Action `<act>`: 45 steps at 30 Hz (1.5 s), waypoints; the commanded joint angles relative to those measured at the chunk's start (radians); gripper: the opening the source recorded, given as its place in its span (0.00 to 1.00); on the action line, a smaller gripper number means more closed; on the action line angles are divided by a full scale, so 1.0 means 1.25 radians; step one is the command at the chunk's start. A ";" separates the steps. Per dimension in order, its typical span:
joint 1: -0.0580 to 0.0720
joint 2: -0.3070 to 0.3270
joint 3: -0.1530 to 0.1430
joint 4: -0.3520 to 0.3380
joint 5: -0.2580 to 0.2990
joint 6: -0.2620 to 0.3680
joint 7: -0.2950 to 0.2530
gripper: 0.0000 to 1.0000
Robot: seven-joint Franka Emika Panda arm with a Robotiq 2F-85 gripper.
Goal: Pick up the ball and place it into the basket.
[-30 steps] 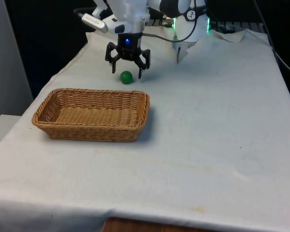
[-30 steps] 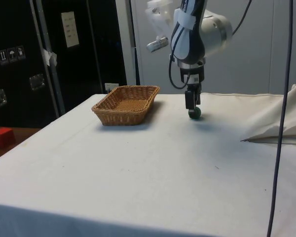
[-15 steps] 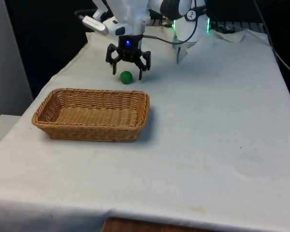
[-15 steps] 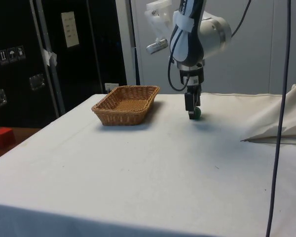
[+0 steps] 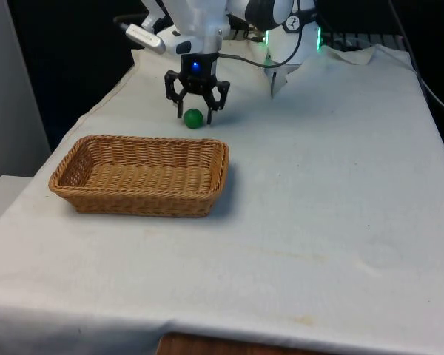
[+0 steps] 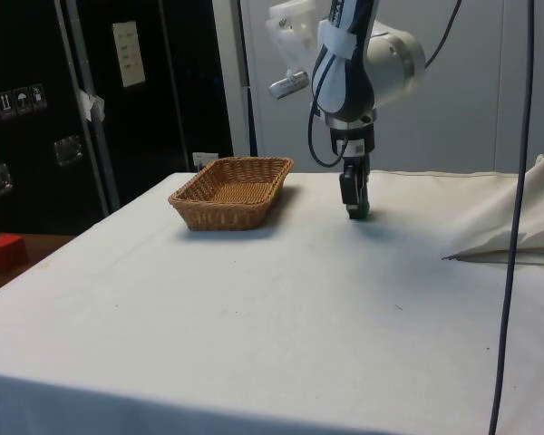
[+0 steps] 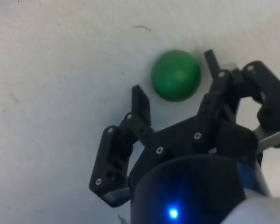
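My claw [image 5: 196, 112] hangs low over the bench [image 5: 333, 192] in the upper left part of the front frame, fingers pointing down and spread apart with nothing between them gripped. One green ball [image 5: 193, 117] sits on the white cloth right at my fingertips, a shade toward the lower edge of the frame from them. I cannot tell from this frame whether a finger touches it.

From the wrist, the ball [image 7: 175, 75] lies on the cloth near the tips of my claw [image 7: 176, 100]. One finger [image 7: 141, 104] ends just beside the ball's edge and the other [image 7: 213, 65] runs alongside it on the opposite side. The ball is level with the tips, not deep in the gap.

In the side frame my claw [image 6: 354, 203] stands upright in the upper middle of the picture, its tips down at the cloth. Only a sliver of the green ball [image 6: 364, 211] peeks out beside the fingers.

There is one basket [image 5: 140, 174], a shallow rectangular wicker one, lying in the left half of the front frame, lower than the ball and near it but apart. It holds nothing. In the side frame the same basket [image 6: 234, 191] sits left of my claw with a strip of bare cloth between us.

One rumpled fold of cloth [image 6: 512, 227] lies at the right edge of the side frame.
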 commanded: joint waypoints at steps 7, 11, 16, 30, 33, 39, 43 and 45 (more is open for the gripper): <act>0.000 0.001 0.002 0.002 0.001 -0.002 0.003 0.00; 0.001 0.000 0.000 0.001 0.000 0.000 0.003 0.01; 0.006 -0.014 -0.014 0.003 -0.009 -0.013 0.003 0.01; 0.016 -0.082 -0.058 0.020 -0.045 -0.062 0.002 0.01; 0.015 -0.098 -0.060 0.034 -0.057 -0.081 0.006 0.01; 0.016 -0.116 -0.063 0.062 -0.064 -0.114 0.007 0.01; 0.015 -0.124 -0.062 0.087 -0.070 -0.140 0.009 0.01; 0.008 -0.128 -0.050 0.088 -0.054 -0.135 -0.004 0.01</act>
